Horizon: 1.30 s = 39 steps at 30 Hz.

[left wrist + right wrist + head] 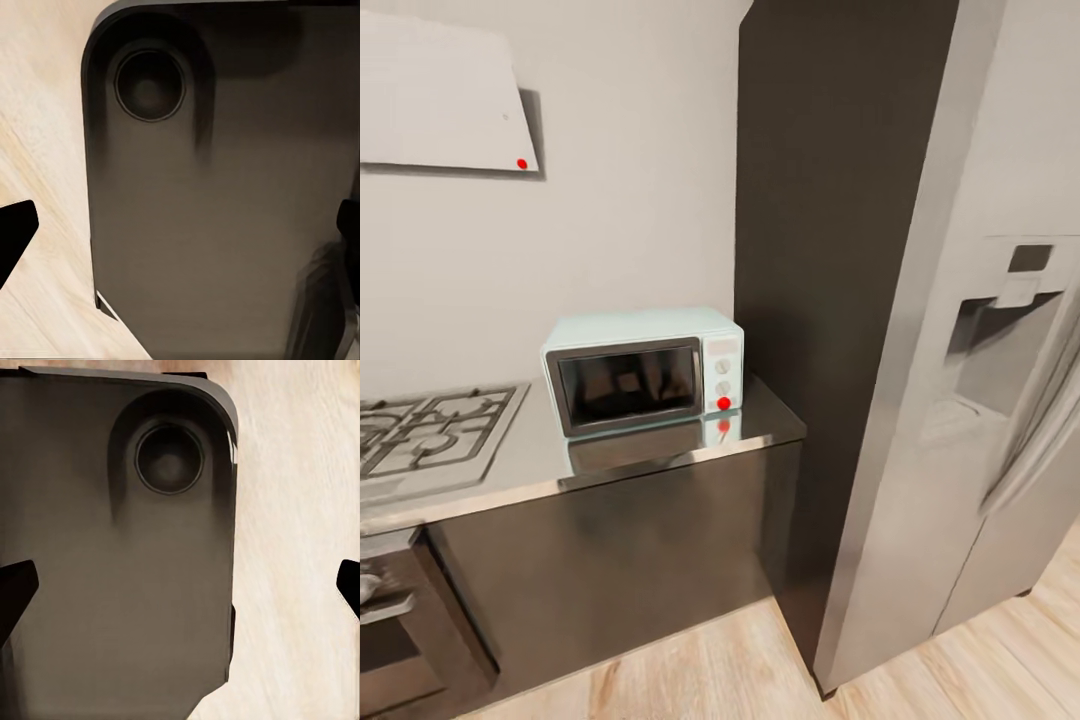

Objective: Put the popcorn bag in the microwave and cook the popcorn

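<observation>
The small pale blue-white microwave [643, 368] with a dark glass door stands on the long, dark grey, glossy surface [760, 425] near its right end, close to the back wall. Its long axis runs along the surface's length, and its door faces out toward the front edge, turned slightly to the right. The door is shut. Down the right side of its front sit two pale knobs [722, 376] one above the other, with a round red indicator light [724, 403] below them; a faint marking above the knobs is too blurred to read. The microwave's front is mirrored in the glossy top.

The steel gas hob with grates [425, 435] lies at the surface's left end. A tall dark panel [830, 300] rises just beside the right end, and a grey refrigerator with a dispenser recess [1000, 360] stands beyond it. A pale hood [440, 95] with a red dot hangs on the wall.

In the left wrist view, the left tool [184, 240] hangs over a dark rounded base panel [225, 210] and pale wood floor [37, 112], its black fingertips spread wide apart. In the right wrist view, the right tool [184, 589] is likewise spread wide, holding nothing.
</observation>
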Motion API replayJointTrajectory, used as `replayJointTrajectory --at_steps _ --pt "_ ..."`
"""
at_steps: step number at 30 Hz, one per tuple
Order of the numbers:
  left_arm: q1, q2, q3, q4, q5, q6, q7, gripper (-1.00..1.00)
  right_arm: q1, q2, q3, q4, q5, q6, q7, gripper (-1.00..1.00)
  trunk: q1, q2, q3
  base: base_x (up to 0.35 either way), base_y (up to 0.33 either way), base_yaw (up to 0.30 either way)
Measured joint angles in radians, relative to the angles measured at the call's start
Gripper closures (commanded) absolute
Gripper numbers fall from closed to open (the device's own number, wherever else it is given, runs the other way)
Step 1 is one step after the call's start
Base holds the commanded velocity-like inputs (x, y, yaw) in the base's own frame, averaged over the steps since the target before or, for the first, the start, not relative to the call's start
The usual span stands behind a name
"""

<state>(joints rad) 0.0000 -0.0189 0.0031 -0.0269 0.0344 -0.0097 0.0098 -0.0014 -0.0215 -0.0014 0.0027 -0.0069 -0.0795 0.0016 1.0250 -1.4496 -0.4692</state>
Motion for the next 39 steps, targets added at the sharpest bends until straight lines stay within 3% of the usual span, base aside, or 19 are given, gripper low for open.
replayJointTrajectory --at_steps 33,39 --pt "0.0 -0.001 -0.001 0.0 -0.005 -0.001 -0.001 -1.0 0.0 0.0 0.0 0.0 0.0 -0.001 -0.001 -1.0 0.0 0.0 0.0 0.0 0.0 0.275" --pt "0.0 -0.001 -0.001 0.0 -0.004 0.0 0.0 -1.0 0.0 -0.001 0.002 0.0 0.001 -0.001 0.0 -1.0 0.0 0.0 0.0 0.125 -0.095 0.071"
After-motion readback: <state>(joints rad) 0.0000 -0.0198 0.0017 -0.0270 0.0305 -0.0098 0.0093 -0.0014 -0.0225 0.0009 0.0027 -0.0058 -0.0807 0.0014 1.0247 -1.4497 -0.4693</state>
